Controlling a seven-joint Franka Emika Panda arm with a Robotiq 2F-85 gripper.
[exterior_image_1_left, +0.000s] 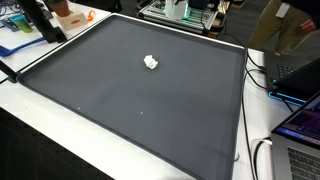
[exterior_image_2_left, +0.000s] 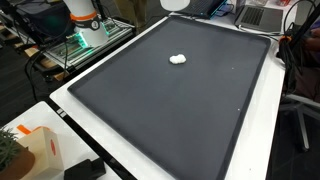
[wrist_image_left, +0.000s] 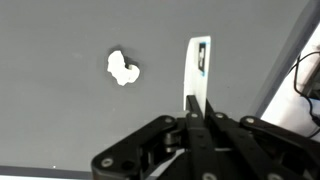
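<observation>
Mat edges: the dark mat (exterior_image_1_left: 150, 115) covers the middle of the white table (exterior_image_1_left: 30, 120). In the wrist view its right edge runs diagonally near the gripper (wrist_image_left: 198, 50).
Open room: bare mat lies on all sides of the white lump (exterior_image_1_left: 151, 63), which sits alone, well apart from every edge.
Beyond the edge: cables (exterior_image_1_left: 262, 80) and a laptop (exterior_image_1_left: 300, 135).
Gripper pose: above the mat, fingers closed on a thin white object.
Lump from the wrist: left of the fingers, not touching.
</observation>
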